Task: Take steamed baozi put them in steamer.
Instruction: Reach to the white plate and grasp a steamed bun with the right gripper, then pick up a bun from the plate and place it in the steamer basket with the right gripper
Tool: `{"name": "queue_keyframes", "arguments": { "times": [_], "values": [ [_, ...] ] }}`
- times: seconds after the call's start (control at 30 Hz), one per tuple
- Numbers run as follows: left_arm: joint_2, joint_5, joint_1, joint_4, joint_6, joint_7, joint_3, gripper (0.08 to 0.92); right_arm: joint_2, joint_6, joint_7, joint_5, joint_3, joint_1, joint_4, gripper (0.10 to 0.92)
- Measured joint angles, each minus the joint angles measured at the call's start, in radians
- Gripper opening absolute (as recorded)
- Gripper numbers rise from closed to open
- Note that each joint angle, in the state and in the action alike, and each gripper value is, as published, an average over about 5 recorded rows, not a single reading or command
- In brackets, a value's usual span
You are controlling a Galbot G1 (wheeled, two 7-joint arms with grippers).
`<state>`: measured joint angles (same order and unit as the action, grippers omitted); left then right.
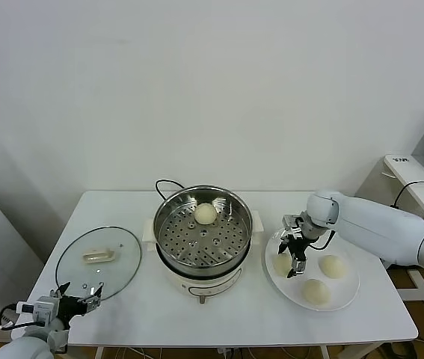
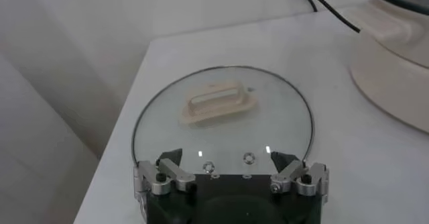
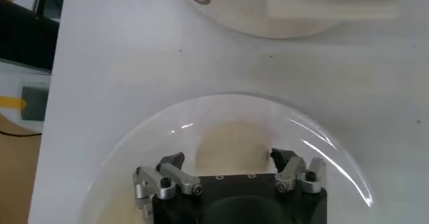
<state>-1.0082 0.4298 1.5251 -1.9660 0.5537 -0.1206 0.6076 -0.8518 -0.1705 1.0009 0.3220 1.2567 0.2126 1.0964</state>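
Right gripper (image 1: 295, 263) low over white plate (image 1: 344, 293), jaws partly open, straddling smooth cream baozi (image 3: 233, 150) (contact unclear). Two more domed baozi (image 1: 333, 265) on same plate, beside it. One baozi (image 1: 206, 214) sits in shiny perforated steel steamer (image 1: 168, 217) on white base. Left gripper (image 1: 77, 300) idle, jaws wide, at near edge of round glass lid (image 2: 221, 121).

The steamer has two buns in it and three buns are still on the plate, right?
Not quite. The steamer holds one bun, as the head view shows. Three buns are on the plate, with the right end effector around one.
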Motion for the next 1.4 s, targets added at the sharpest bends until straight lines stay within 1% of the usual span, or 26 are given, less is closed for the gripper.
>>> {"name": "queue_keyframes", "arguments": {
  "times": [0.13,0.27,0.53,0.83,1.1,1.4],
  "values": [
    [0.000,0.000,0.002,-0.003,0.001,-0.001,0.000,0.823,0.010,-0.004,-0.002,-0.002,-0.013,-0.007,0.006,0.530],
    [0.000,0.000,0.002,-0.005,0.001,-0.001,0.001,0.823,0.025,-0.012,0.004,0.010,-0.004,0.011,0.025,0.473],
    [0.000,0.000,-0.001,-0.006,0.006,-0.003,0.000,0.823,0.047,-0.024,0.042,0.095,0.084,0.192,0.079,0.467],
    [-0.001,0.000,-0.004,-0.007,0.011,-0.004,-0.003,0.823,0.013,-0.062,0.071,0.270,0.176,0.447,0.141,0.467],
    [0.002,0.000,-0.004,-0.007,0.010,-0.004,-0.004,0.823,-0.078,-0.125,0.022,0.454,0.176,0.529,0.170,0.469],
    [0.005,-0.001,-0.004,0.001,0.007,-0.004,-0.006,0.823,-0.217,-0.178,-0.053,0.576,0.193,0.522,0.157,0.468]
  ]
}}
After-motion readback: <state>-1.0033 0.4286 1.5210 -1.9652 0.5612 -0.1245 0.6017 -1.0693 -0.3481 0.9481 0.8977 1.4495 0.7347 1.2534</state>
